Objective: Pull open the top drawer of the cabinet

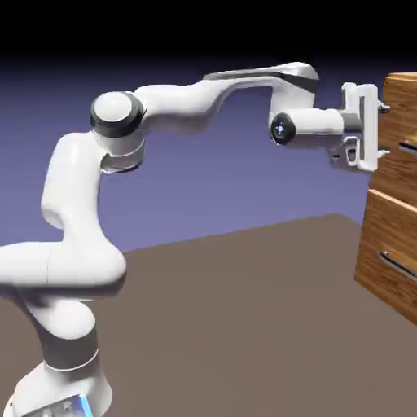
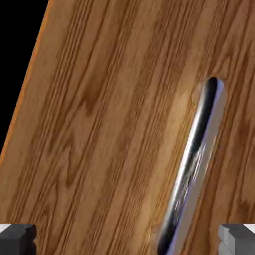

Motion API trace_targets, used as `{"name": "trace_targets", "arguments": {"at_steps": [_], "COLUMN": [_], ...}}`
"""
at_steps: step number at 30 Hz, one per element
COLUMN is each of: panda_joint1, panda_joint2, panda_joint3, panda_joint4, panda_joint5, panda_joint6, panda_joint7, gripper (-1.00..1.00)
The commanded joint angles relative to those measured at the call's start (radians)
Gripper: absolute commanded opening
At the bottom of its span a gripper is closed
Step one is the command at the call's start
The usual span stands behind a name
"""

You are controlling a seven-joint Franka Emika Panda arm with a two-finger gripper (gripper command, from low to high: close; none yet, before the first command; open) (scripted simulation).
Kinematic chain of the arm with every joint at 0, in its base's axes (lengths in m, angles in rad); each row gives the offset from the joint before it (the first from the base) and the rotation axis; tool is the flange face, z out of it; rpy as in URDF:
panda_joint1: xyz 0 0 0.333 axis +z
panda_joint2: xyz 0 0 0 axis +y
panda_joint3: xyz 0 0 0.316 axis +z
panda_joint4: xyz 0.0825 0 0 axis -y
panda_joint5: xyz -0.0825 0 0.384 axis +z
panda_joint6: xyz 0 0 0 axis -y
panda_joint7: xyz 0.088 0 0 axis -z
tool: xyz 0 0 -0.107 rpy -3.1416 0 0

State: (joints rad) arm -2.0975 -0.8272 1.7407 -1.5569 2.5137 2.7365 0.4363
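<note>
The cabinet [image 1: 391, 220] is positioned at the exterior view's right, partly outside the picture, its left edge near the gripper [image 1: 381, 131]. The top drawer [image 1: 397, 173] forms its uppermost section; a narrow seam separates it from the second drawer [image 1: 386, 228] below. Each drawer front carries a slim metal bar: the upper handle [image 1: 408, 147] is cut off by the picture's right edge, and the lower handle [image 1: 399, 265] also meets that edge. The arm [image 1: 175, 110] rises from its base at the exterior view's lower left, runs across the upper part and terminates in the hand [image 1: 360, 126], which faces the cabinet at the height of the top drawer. The gripper is open, its two fingertips [image 2: 19, 240] widely separated. In the hand view, wood grain fills most of the picture, with one slanted edge of the wood at the upper left and black beyond it. The upper handle lies tilted between the lines of the two fingertips, nearer the right one. Neither fingertip grips it. The top drawer is closed, its front in line with the cabinet.
</note>
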Motion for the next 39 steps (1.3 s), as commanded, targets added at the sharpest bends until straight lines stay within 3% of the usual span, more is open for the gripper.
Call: {"name": "trace_targets", "arguments": {"at_steps": [1,5,15,16,17,39], "panda_joint1": [-0.036,-0.173,-0.372,-0.372,-0.372,0.273], "panda_joint2": [-0.004,-0.021,-0.163,-0.163,-0.163,0.143], "panda_joint3": [0.03,0.143,0.224,0.224,0.224,-0.171], "panda_joint4": [0.022,0.103,0.41,0.41,0.41,-0.372], "panda_joint5": [0.043,0.207,0.133,0.133,0.133,0.245], "panda_joint6": [-0.005,-0.025,0.067,0.067,0.067,-0.148], "panda_joint7": [-0.005,-0.025,0.146,0.146,0.146,-0.192], "gripper": [0.0,0.0,0.0,-1.0,-1.0,-1.0]}}
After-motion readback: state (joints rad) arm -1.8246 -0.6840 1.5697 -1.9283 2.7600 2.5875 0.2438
